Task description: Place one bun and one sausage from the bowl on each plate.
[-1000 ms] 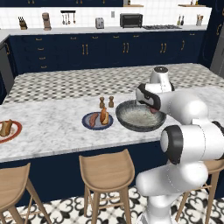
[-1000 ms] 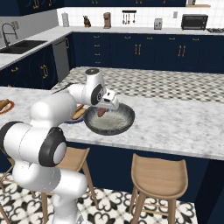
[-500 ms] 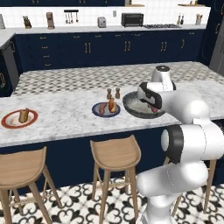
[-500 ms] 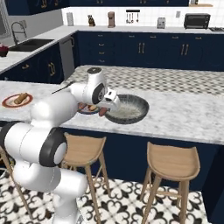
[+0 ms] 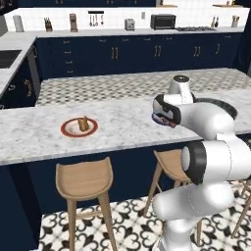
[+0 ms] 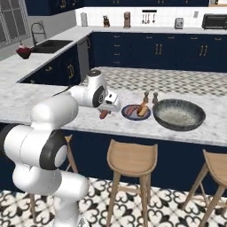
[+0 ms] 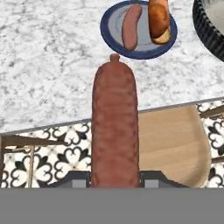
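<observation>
Hand view, nearest first: the held sausage (image 7: pixel 114 127) runs straight up from between the claw (image 7: pixel 114 178) tips, clamped at its near end, the far end with its small nub pointing toward the blue-rimmed plate (image 7: pixel 109 33). The claw is closed on that sausage, jaws pressed to both flanks. Judged handling: light, firm but slightly yielding, smooth-skinned and round, so apt to roll or pivot in a two-point pinch; a hold across the middle of its length would sit steadier than this end grip, which leaves most of the length overhanging. Beneath the sausage, the bench (image 7: pixel 48 65) edge, a wooden stool seat (image 7: pixel 175 144) and patterned floor, so the load hangs over the bench's front edge, not over a plate. Farther on, the blue-rimmed plate carries a second sausage (image 7: pixel 131 26) and a bun (image 7: pixel 159 19) side by side, apparently complete; the dark bowl (image 7: pixel 210 30) rim clips the upper right corner. Right base view adds what the hand view lacks: the bowl (image 6: pixel 178 114) interior, which looks empty though small contents cannot be ruled out, and two small shakers (image 6: pixel 150 97) behind the plate (image 6: pixel 136 111). Left base view alone gives the red-rimmed plate (image 5: pixel 79 128), well apart to the left, holding one upright brownish piece, likely a bun (image 5: pixel 84 123); by my reading it lacks a sausage.
</observation>
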You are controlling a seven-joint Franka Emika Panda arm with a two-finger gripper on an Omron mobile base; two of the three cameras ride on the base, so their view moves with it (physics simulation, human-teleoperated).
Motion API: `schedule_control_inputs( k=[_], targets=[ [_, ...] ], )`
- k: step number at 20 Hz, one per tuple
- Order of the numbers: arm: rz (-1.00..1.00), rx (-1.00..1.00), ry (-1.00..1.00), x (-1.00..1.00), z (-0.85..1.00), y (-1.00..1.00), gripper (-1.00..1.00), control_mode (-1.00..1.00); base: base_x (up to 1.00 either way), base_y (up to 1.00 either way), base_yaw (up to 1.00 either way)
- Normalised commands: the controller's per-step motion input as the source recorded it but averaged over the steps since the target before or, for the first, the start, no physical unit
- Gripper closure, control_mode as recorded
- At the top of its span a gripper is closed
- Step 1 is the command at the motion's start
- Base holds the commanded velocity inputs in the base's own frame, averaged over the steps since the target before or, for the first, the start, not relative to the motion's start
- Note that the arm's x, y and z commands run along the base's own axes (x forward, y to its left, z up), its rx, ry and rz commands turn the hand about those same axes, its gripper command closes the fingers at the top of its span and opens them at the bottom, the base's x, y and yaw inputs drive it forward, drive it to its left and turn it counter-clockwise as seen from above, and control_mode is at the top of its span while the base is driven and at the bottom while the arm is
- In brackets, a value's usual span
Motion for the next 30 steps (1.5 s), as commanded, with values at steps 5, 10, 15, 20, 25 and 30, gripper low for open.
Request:
schedule_control_inputs(
  k=[5, 10, 15, 20, 25, 30],
  targets=[
    [0.00, 0.00, 0.00, 0.00, 0.00, 0.00, 1.00, 1.00, 0.10, 1.00, 0.00],
    [0.00, 0.00, 0.00, 0.00, 0.00, 0.00, 1.00, 1.00, 0.21, 1.00, 0.00],
    [0.00, 0.00, 0.00, 0.00, 0.00, 0.00, 1.00, 1.00, 0.24, 0.58, 0.00],
    [0.00, 0.00, 0.00, 0.00, 0.00, 0.00, 1.00, 1.00, 0.50, 0.43, 0.00],
    [0.00, 0.00, 0.00, 0.00, 0.00, 0.00, 1.00, 1.00, 0.51, 0.46, 0.01],
    [0.00, 0.00, 0.00, 0.00, 0.00, 0.00, 1.00, 1.00, 0.44, -0.05, 0.00]
  ],
)
